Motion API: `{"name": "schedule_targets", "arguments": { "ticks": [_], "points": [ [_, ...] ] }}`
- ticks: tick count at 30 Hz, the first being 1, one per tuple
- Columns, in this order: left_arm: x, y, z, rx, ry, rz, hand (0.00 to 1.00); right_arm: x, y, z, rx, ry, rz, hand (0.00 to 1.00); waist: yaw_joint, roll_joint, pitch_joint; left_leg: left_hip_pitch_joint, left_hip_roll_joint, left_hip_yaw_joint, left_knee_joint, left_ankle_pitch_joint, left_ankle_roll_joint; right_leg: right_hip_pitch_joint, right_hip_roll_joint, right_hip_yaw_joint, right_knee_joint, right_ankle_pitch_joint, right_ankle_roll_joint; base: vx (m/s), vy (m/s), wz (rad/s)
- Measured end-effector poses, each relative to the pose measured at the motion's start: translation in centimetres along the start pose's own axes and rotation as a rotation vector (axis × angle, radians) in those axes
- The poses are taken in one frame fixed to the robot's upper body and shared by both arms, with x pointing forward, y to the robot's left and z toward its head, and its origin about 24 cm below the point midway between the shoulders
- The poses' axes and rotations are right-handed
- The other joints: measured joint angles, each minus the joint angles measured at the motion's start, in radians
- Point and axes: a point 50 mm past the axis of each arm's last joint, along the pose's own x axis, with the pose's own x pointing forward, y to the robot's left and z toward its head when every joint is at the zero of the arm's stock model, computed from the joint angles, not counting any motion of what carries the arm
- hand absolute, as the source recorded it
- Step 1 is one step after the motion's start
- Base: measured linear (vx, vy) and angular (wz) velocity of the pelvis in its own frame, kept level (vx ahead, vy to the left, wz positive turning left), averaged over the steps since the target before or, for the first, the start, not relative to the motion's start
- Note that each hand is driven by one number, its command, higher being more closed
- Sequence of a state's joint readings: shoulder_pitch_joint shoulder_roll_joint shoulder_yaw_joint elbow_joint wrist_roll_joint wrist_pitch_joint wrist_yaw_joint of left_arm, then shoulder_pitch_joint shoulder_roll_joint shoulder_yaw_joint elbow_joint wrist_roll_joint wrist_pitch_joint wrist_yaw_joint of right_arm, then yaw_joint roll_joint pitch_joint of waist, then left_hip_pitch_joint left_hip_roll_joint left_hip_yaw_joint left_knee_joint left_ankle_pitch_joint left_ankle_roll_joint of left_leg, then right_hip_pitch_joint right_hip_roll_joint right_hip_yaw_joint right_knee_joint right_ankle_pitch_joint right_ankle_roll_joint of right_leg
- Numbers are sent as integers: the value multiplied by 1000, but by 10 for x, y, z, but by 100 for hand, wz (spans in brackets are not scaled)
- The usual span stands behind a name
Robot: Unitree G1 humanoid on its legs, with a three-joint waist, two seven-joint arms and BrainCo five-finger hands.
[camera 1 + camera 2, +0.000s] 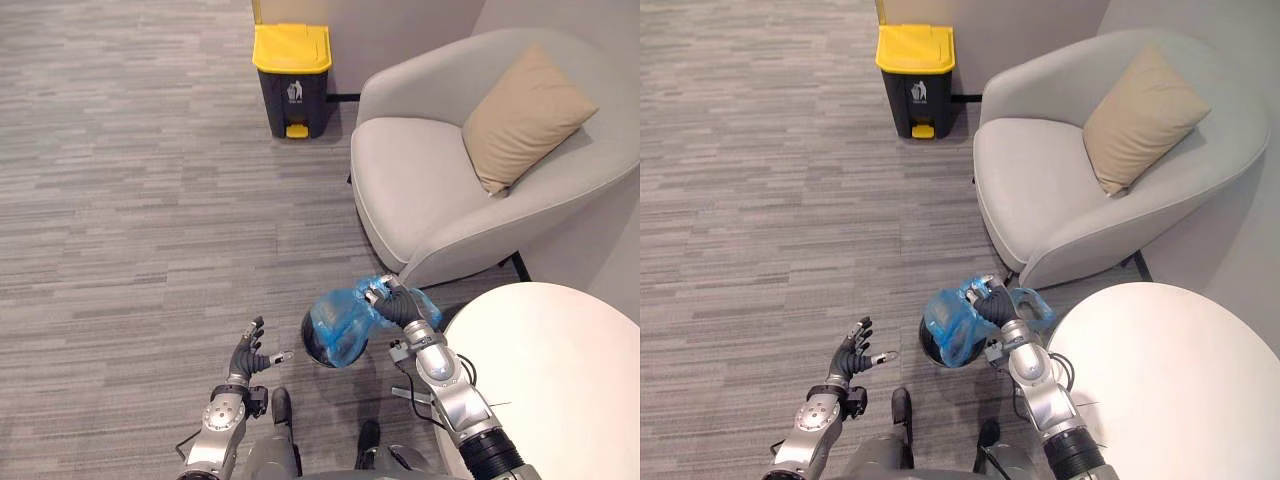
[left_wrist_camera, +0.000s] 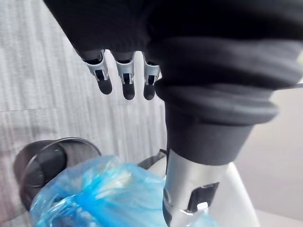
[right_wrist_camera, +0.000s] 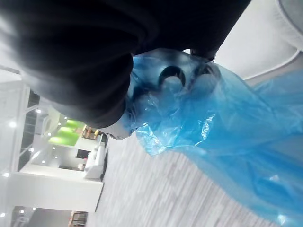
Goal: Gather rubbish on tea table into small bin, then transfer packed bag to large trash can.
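The right hand [image 1: 398, 305], fingers clamped on the gathered neck of the crinkled translucent blue plastic bag [image 1: 338, 325], should lift straight up until the bag clears the small round dark bin [image 2: 47, 161] beside the round white tabletop [image 1: 560, 370]. The left hand [image 1: 250, 352] hovers, fingers spread. The bag bulges at the bin's mouth.
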State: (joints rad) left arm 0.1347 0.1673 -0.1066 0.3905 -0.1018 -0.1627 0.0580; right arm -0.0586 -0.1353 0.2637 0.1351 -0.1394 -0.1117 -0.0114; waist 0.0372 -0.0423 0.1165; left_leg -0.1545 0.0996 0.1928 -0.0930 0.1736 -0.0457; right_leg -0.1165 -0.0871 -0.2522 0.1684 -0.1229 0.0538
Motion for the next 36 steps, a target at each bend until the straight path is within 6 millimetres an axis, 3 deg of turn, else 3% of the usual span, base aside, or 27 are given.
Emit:
{"name": "schedule_targets", "arguments": {
  "ticks": [10,14,24,36],
  "points": [
    [-10,-5,18,-7,-95,-54,0,-5,-11,1,74,-9,80,100,-3,14,-21,49,8,-3,-10,-4,-4,44,12,22,-33,22,-5,-43,13,-6],
    [-11,-10,40,44,-200,-109,0,-6,-14,20,110,-102,117,100,-16,27,-50,48,11,-3,-10,-9,-10,46,14,33,-47,29,-2,-14,14,-4],
    [9,-38,95,174,-416,-268,0,0,-26,29,149,-146,173,100,-25,30,-86,56,17,2,-4,-4,-5,63,29,46,-67,50,-11,28,2,-4],
    [14,-65,124,352,-554,-383,0,19,-6,70,225,-289,362,100,-38,26,-106,65,23,4,-6,-3,-6,65,36,57,-76,61,-16,-2,4,-2]
  ]
}}
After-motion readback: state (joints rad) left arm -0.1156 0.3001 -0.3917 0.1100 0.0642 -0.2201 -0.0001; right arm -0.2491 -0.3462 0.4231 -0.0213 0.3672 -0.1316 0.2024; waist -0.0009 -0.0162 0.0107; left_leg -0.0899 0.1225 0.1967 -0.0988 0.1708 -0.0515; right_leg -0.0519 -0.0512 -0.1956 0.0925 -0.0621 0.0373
